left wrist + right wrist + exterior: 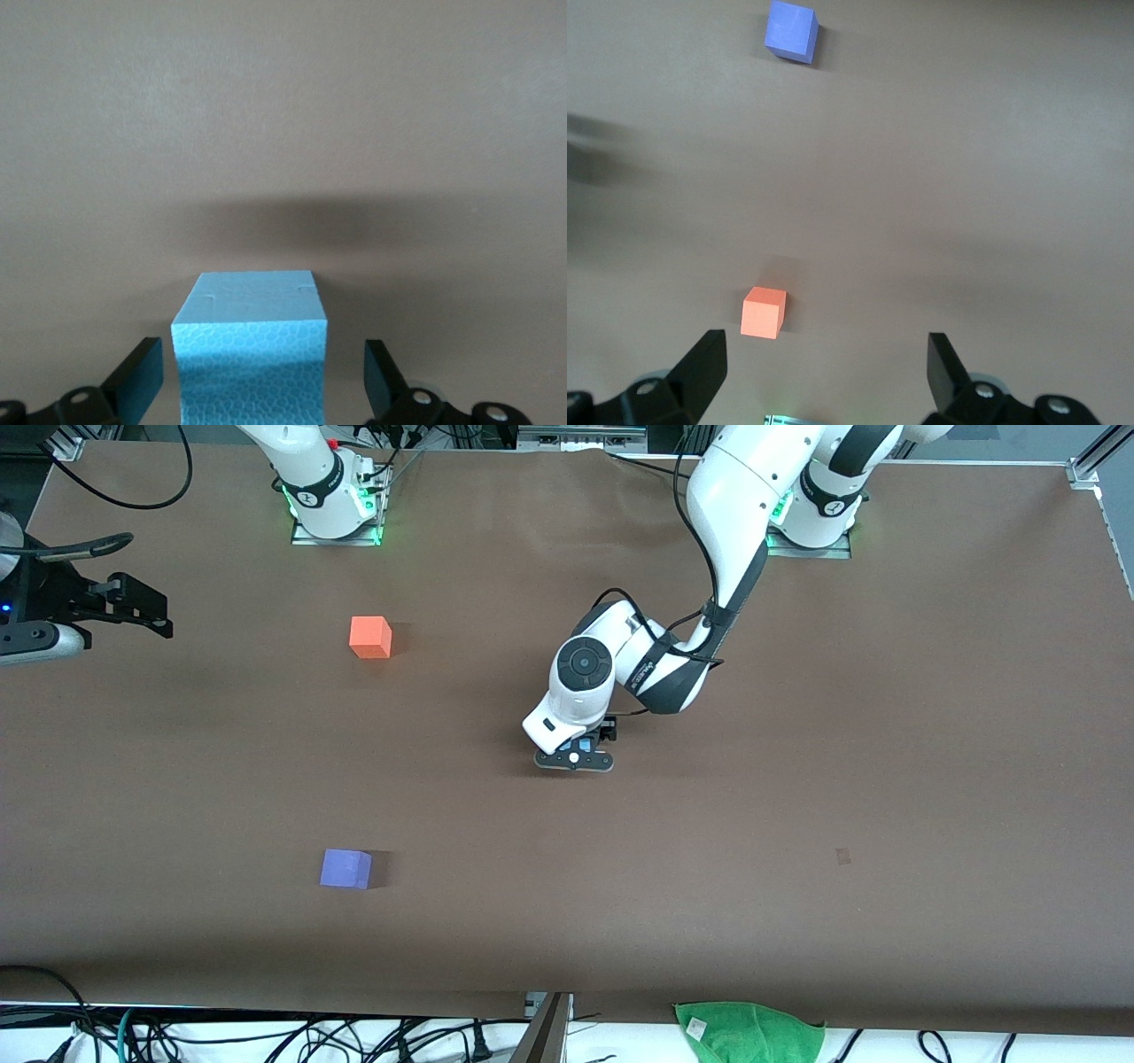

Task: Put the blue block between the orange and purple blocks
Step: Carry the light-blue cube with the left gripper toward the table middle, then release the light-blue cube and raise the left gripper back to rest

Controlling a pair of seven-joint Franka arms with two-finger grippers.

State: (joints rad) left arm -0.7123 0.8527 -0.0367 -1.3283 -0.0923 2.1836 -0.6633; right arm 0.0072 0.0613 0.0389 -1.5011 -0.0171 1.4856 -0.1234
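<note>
The blue block [252,341] sits between the fingers of my left gripper [266,365], which is open, with a gap on each side of the block. In the front view the left gripper [576,758] is low over the middle of the table and hides nearly all of the blue block. The orange block [370,638] lies nearer the right arm's base. The purple block [345,868] lies nearer the front camera, roughly in line with the orange one. My right gripper [824,359] is open and empty, high above the orange block [763,312] and the purple block [790,30].
A green cloth [749,1032] hangs at the table's front edge. My right gripper sticks in at the right arm's end of the table. Cables run along the front edge. Bare brown table [354,753] lies between the orange and purple blocks.
</note>
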